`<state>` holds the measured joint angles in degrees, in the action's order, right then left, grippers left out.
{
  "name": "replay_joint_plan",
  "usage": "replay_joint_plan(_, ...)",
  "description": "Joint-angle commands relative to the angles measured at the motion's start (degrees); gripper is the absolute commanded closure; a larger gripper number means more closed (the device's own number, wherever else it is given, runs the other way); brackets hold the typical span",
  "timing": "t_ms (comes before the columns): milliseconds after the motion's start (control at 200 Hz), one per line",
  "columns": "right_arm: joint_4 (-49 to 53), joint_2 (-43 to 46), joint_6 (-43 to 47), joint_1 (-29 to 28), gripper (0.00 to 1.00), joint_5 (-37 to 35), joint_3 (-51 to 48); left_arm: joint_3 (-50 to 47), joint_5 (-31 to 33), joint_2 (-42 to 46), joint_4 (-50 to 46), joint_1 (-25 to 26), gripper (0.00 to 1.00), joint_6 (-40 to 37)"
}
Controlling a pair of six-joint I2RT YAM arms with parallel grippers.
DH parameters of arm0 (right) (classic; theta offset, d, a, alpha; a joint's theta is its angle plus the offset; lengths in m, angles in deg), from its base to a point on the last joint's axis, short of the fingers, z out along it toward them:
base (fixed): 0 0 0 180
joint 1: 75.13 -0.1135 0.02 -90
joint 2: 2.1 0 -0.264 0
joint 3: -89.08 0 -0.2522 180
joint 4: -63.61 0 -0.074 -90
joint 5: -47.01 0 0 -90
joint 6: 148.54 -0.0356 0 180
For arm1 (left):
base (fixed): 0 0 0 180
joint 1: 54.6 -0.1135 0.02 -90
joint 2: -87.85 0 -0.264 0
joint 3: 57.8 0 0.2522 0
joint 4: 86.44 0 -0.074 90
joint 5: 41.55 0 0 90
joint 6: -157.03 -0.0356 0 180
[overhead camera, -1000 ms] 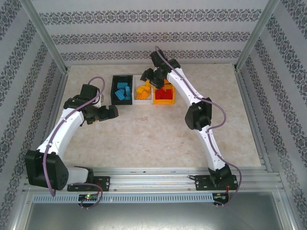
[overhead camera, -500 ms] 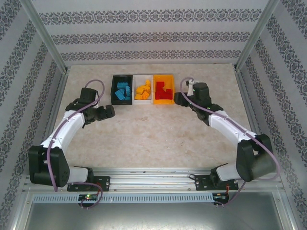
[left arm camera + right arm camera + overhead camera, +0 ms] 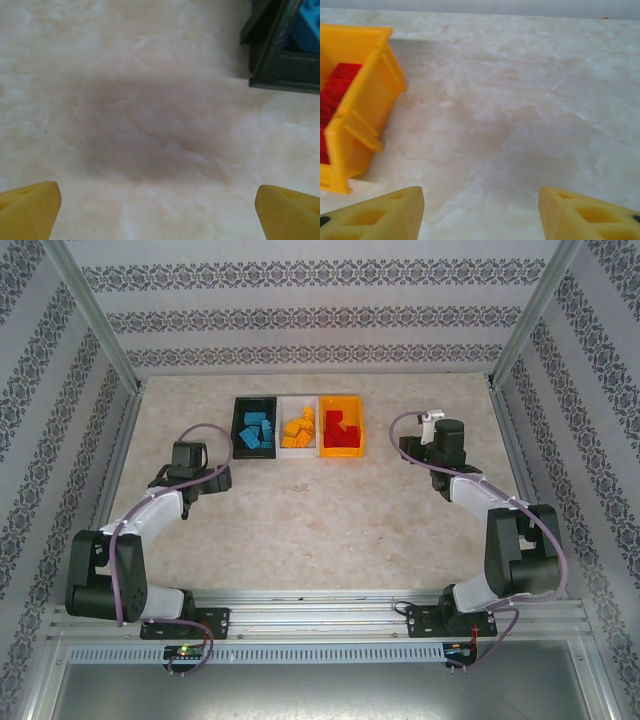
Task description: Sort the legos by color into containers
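Top view: three containers stand in a row, touching side to side, at the far middle of the tabletop [image 3: 330, 510].
- black container [image 3: 238, 426], on the left: blue legos [image 3: 258, 430]
- white container [image 3: 299, 451], in the middle: orange legos [image 3: 298, 427]
- yellow container [image 3: 358, 432], on the right: red legos [image 3: 340, 430]

Every lego I can see lies inside a container, one colour to each.

Left arm [image 3: 150, 512]: folded low, with its wrist near the front left corner of the black container and apart from it. On the left wrist camera the left jaws stand wide open. The two yellow fingertips [image 3: 27, 207] sit at the bottom corners with bare tabletop between them and nothing held. A corner of the black container [image 3: 282, 65] shows at upper right, with a blurred bit of blue lego [image 3: 307, 25] inside.

Right arm [image 3: 500, 515]: also folded low, with its wrist to the right of the yellow container and clear of it. On the right wrist camera the right jaws are spread apart and empty. Their fingertips [image 3: 375, 215] frame bare tabletop. The yellow container's wall [image 3: 367, 100] stands at the left, with red legos [image 3: 335, 85] visible inside.
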<state>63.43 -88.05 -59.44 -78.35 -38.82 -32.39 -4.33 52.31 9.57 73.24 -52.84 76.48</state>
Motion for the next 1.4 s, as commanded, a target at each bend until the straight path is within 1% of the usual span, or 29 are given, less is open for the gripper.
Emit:
replay_joint_plan(0, 3.9, 0.4, 1.8, 0.7, 0.38, -0.7, 2.1, -4.3, 3.2, 2.4, 11.3, -1.3, 0.00, -6.3)
replay_joint_plan(40, 4.7, 0.7, 1.4, 1.0, 0.38, -2.0, 1.3, -5.8, 3.0, 2.7, 13.5, -1.4, 0.00, -6.8)
replay_joint_plan(70, 3.2, 0.8, 1.2, 1.3, 0.38, -2.3, 0.0, -7.0, 2.9, 2.9, 15.0, -1.5, 0.00, -7.0)
replay_joint_plan(130, -3.4, 0.0, 0.5, 1.9, 0.39, -2.7, -4.3, -9.6, 2.5, 2.8, 19.7, -1.6, 0.00, -7.4)
replay_joint_plan(190, -11.0, -0.8, 1.0, 2.3, 0.39, -1.8, -8.1, -12.3, 2.3, 2.0, 26.5, -1.7, 0.00, -8.5)
replay_joint_plan(225, -14.7, -1.1, 0.7, 2.4, 0.39, -1.7, -10.0, -12.2, 2.1, 1.9, 26.9, -1.8, 0.00, -9.0)
replay_joint_plan(260, -14.9, -0.8, 0.3, 2.7, 0.39, -1.7, -10.3, -12.8, 1.7, 0.9, 30.7, -1.9, 0.00, -9.7)
replay_joint_plan(290, -15.0, -0.2, 0.2, 2.9, 0.39, -1.4, -10.9, -12.7, 0.7, 0.3, 31.8, -2.1, 0.00, -10.0)
replay_joint_plan(370, -22.3, 1.6, -0.6, 3.6, 0.38, -1.1, -15.9, -12.3, -1.3, -2.1, 36.1, -2.5, 0.00, -10.4)
replay_joint_plan(425, -30.3, 1.9, -1.6, 4.2, 0.37, -1.3, -20.2, -11.9, -2.5, -3.8, 38.8, -2.6, 0.00, -9.9)
replay_joint_plan(480, -37.2, 0.9, -2.1, 4.5, 0.37, -2.3, -23.6, -11.5, -4.0, -5.4, 41.5, -2.6, 0.00, -9.0)
replay_joint_plan(525, -41.7, -1.0, -2.6, 4.5, 0.36, -2.4, -24.6, -11.6, -5.5, -7.1, 44.3, -2.6, 0.00, -8.9)
replay_joint_plan(550, -41.2, -1.2, -2.6, 4.5, 0.36, -2.3, -24.1, -11.5, -6.2, -8.1, 44.9, -2.6, 0.00, -9.1)
replay_joint_plan(595, -36.2, -0.1, -2.1, 4.6, 0.35, -1.9, -22.7, -12.4, -7.3, -10.1, 48.2, -2.7, 0.00, -9.4)
replay_joint_plan(620, -36.6, -0.1, -2.0, 4.5, 0.35, -1.9, -22.7, -12.9, -7.6, -10.6, 50.1, -2.8, 0.00, -9.5)
replay_joint_plan(654, -38.7, -0.9, -2.0, 4.5, 0.31, -1.8, -23.1, -12.9, -7.5, -10.1, 49.0, -2.9, 0.00, -9.2)
replay_joint_plan(694, -36.9, -0.6, -1.8, 4.5, 0.27, -1.9, -22.6, -13.5, -7.3, -10.4, 50.5, -2.9, 0.00, -9.1)
replay_joint_plan(734, -36.3, -0.4, -1.7, 4.1, 0.18, -2.6, -22.4, -13.9, -7.3, -10.4, 51.2, -3.2, 0.00, -8.6)
replay_joint_plan(754, -36.8, -0.6, -1.6, 3.9, 0.05, -2.8, -22.5, -14.0, -7.4, -10.5, 51.3, -3.3, 0.00, -8.5)
replay_joint_plan(769, -36.9, -0.6, -1.6, 3.9, 0.02, -2.8, -22.5, -13.9, -7.3, -10.5, 51.4, -3.4, 0.00, -8.6)
replay_joint_plan(854, -36.8, -0.4, -1.4, 3.7, 0.02, -3.1, -22.6, -14.0, -7.3, -10.6, 51.8, -3.4, 0.00, -8.6)
replay_joint_plan(909, -36.7, -0.5, -1.2, 3.7, 0.02, -3.1, -22.5, -14.6, -6.3, -10.7, 52.9, -3.4, 0.00, -8.4)
replay_joint_plan(949, -36.6, -0.4, -1.2, 3.6, 0.02, -3.3, -22.5, -15.9, -5.3, -11.1, 55.5, -3.3, 0.00, -8.1)
replay_joint_plan(1009, -36.6, -0.4, -1.2, 3.5, 0.02, -3.5, -22.5, -19.1, -4.7, -13.1, 64.2, -3.3, 0.00, -7.9)
replay_joint_plan(1064, -36.6, -0.4, -1.1, 3.5, 0.02, -3.5, -22.5, -20.1, -2.3, -11.8, 63.4, -3.3, 0.00, -6.8)
replay_joint_plan(1124, -36.6, -0.4, -1.1, 3.4, 0.02, -3.6, -22.5, -20.5, -0.9, -12.8, 66.3, -3.2, 0.00, -6.6)
replay_joint_plan(1199, -36.5, -0.5, -1.0, 3.3, 0.02, -3.6, -22.4, -18.7, 1.6, -12.2, 61.7, -2.3, 0.00, -6.7)
replay_joint_plan(1259, -36.5, -0.4, -1.0, 3.3, 0.02, -3.7, -22.5, -18.9, 1.9, -12.6, 62.8, -2.2, 0.00, -6.9)
replay_joint_plan(1399, -36.2, -0.5, -0.7, 3.1, 0.02, -4.0, -22.1, -18.8, 1.9, -12.4, 62.3, -2.1, 0.00, -6.9)
